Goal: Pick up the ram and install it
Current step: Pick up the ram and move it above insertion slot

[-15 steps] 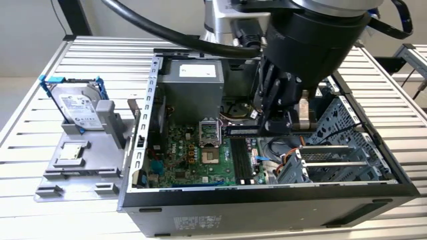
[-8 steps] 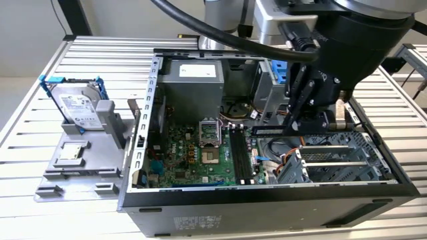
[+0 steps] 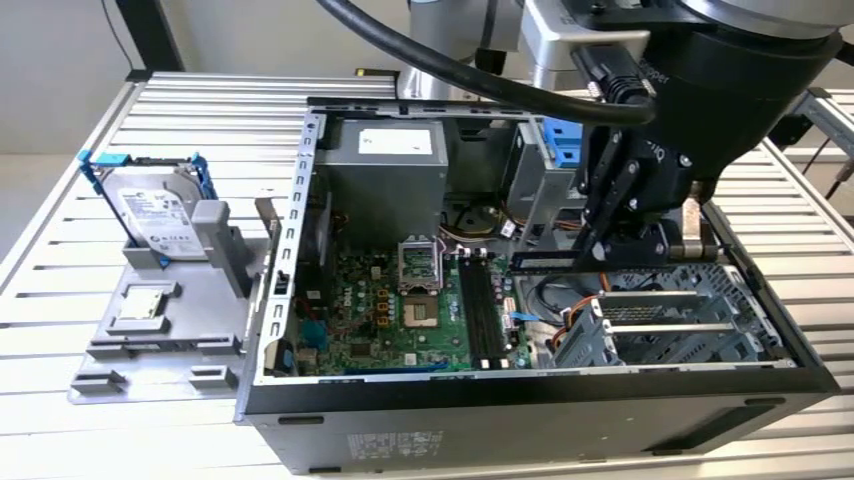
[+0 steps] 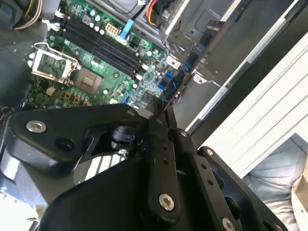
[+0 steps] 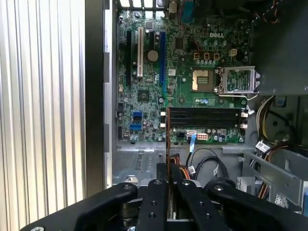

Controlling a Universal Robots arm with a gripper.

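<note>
My gripper (image 3: 617,258) is shut on the ram (image 3: 550,262), a slim dark stick held level above the open computer case. In the exterior view the ram hangs above the cables, just to the right of the black memory slots (image 3: 481,310). The first wrist view looks along the ram's (image 5: 167,139) thin edge, which sticks out from between the fingers (image 5: 156,192); the memory slots (image 5: 204,117) lie beside its far end, at right angles to it. In the second wrist view the ram (image 4: 192,60) runs out from the gripper (image 4: 161,108) over the case floor, apart from the slots (image 4: 101,45).
The green motherboard (image 3: 374,320) has an open processor socket (image 3: 420,270). A grey power supply (image 3: 387,150) stands at the back and a metal drive cage (image 3: 667,320) on the exterior view's right. Outside the case a grey stand (image 3: 174,330) holds a hard drive (image 3: 160,215).
</note>
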